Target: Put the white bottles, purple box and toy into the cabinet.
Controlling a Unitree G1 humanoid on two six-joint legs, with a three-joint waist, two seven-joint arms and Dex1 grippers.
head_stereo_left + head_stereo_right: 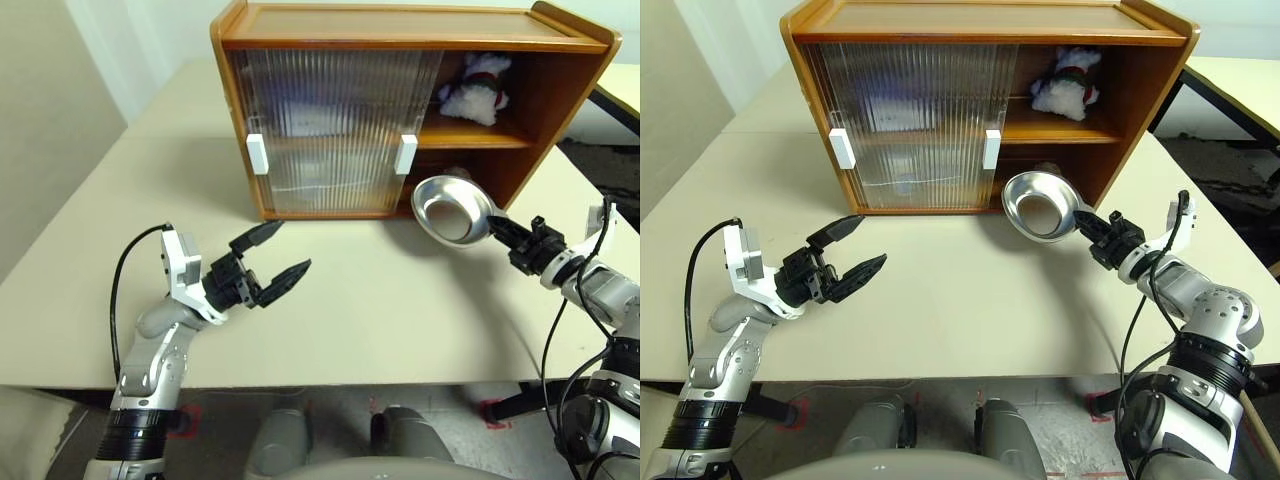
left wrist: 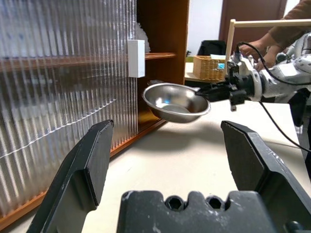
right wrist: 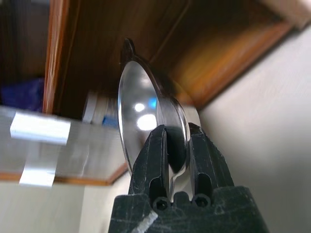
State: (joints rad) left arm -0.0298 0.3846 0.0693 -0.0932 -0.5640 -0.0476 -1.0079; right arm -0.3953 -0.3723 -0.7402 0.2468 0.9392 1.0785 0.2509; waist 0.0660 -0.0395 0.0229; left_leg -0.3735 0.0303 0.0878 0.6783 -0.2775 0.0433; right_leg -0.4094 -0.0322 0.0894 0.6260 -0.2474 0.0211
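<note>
Beige table (image 1: 350,330), cabinet (image 1: 400,25) at far edge, toy (image 1: 478,88) on upper shelf. R gripper (image 1: 502,232) pinches steel bowl (image 1: 452,207) rim by open right bay; L gripper (image 1: 268,258) wide, empty. Risk: thin rim grip slips, or bowl clips shelf.

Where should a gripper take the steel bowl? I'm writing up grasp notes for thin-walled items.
On the thin rim, from the side nearest the robot, one finger inside and one outside. The steel bowl has smooth curved walls and a small handle at the rim, so only its edge fits between narrow fingers. The right gripper pinches it that way now, tilted before the cabinet opening.
</note>
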